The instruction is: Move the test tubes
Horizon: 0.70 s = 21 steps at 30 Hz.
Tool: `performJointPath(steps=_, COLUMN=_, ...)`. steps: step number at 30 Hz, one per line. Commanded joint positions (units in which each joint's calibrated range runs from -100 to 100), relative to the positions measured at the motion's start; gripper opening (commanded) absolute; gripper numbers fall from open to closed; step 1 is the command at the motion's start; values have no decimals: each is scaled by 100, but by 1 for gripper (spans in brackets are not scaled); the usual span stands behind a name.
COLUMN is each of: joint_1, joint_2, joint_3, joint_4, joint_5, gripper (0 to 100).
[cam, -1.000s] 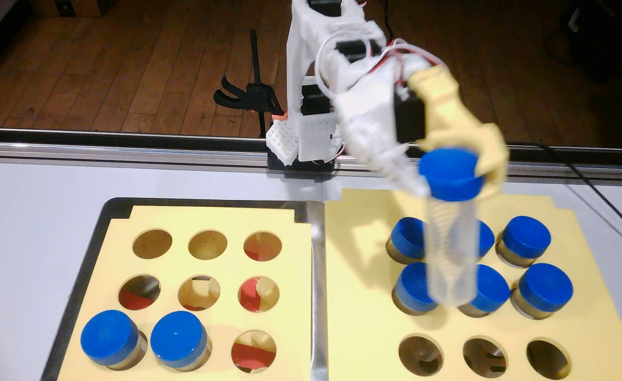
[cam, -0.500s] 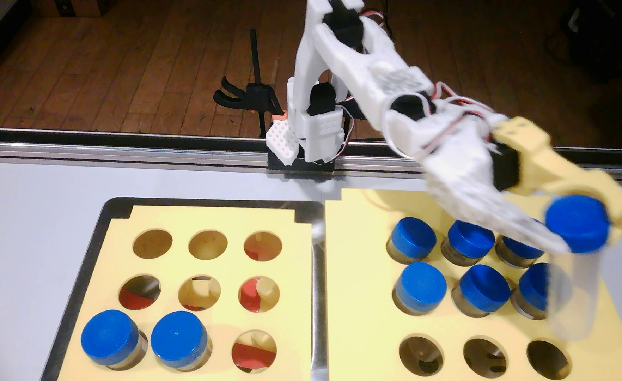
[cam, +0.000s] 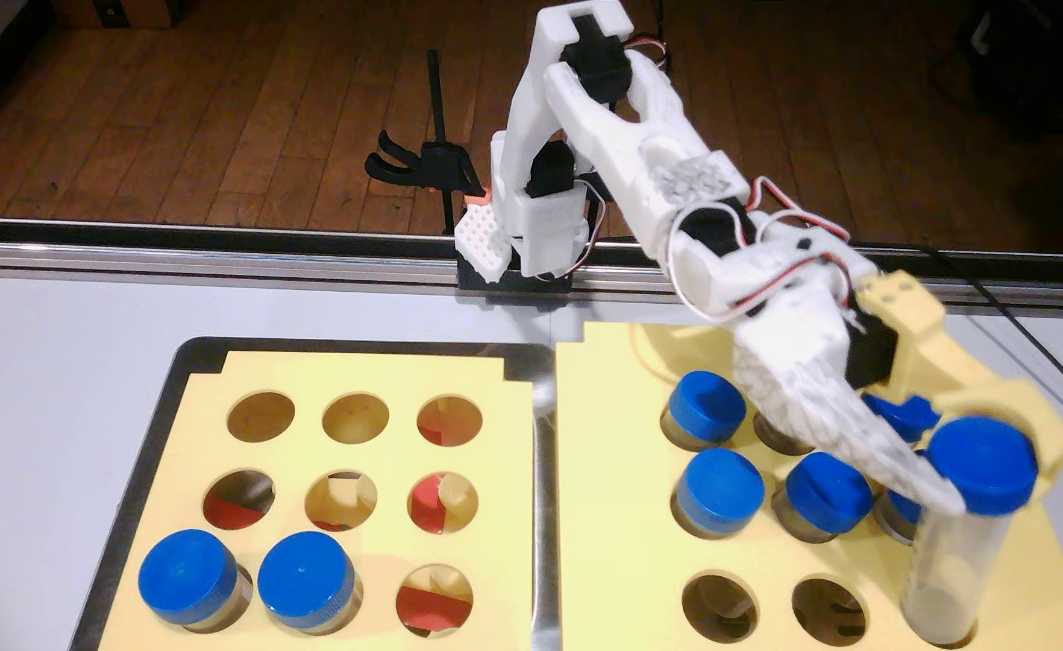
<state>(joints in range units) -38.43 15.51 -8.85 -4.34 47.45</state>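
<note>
White-and-yellow gripper (cam: 980, 482) pinches blue-capped clear plastic test tube (cam: 948, 563), partly lifted, bottom still in near-right hole of the yellow rack (cam: 616, 501).

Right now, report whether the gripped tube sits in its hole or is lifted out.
Partly lifted: the gripped tube stands high, body exposed, bottom still in the hole.

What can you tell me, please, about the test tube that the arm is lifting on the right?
The clear plastic cylindrical test tube with a wide blue ribbed screw cap stands nearly upright, raised well out of the front-right hole of the right-hand yellow rack, its bottom end still in the hole. The white and yellow fingers clamp it at the cap. Its wall looks cloudy.
</note>
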Motion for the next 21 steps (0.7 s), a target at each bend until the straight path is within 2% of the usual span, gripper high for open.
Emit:
performJointPath(steps=1, joint_1=-59, joint_2=-18, joint_3=-227, joint_4=844, joint_5=30, gripper=12)
performJointPath(steps=12, joint_1=104, joint_2=468, joint_3=-690, joint_4=1114, joint_5=-17, gripper=12)
performJointPath(steps=15, joint_1=201, joint_2=460, joint_3=-690, joint_4=1114, joint_5=-17, gripper=20)
performJointPath(steps=16, joint_1=297, joint_2=416, joint_3=-690, joint_4=1114, joint_5=-17, gripper=28)
performJointPath(steps=17, joint_1=341, joint_2=407, joint_3=-699, joint_4=1114, joint_5=-17, gripper=31)
performJointPath(steps=21, joint_1=527, joint_2=407, joint_3=-890, joint_4=1104, joint_5=-17, gripper=34)
